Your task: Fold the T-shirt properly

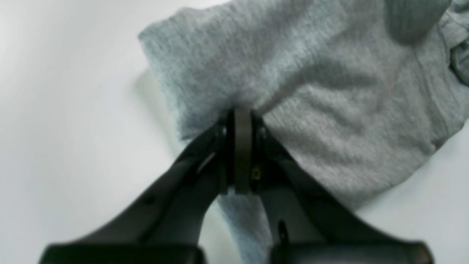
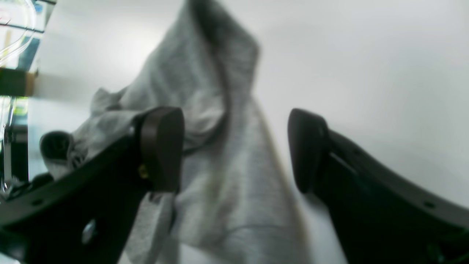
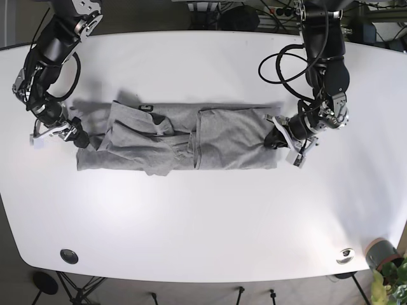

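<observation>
In our left wrist view, the left tool [image 1: 242, 117] has its black jaws pinched together on the edge of the one grey knitted T-shirt [image 1: 311, 91], and the cloth spreads away ahead of it over the white worktop [image 1: 66, 110]. This close view shows the pinch itself, which the base view leaves too small to judge.

In our right wrist view, the right tool [image 2: 234, 150] stands wide, and a raised fold of the T-shirt [image 2: 220, 146] lies between and beyond its two pads [image 2: 161, 146], which do not close on it.

From the base view alone we see the whole: one T-shirt [image 3: 178, 136] folded into a long band, with two tools, the left tool [image 3: 275, 136] and the right tool [image 3: 81, 140], one at each end.
</observation>
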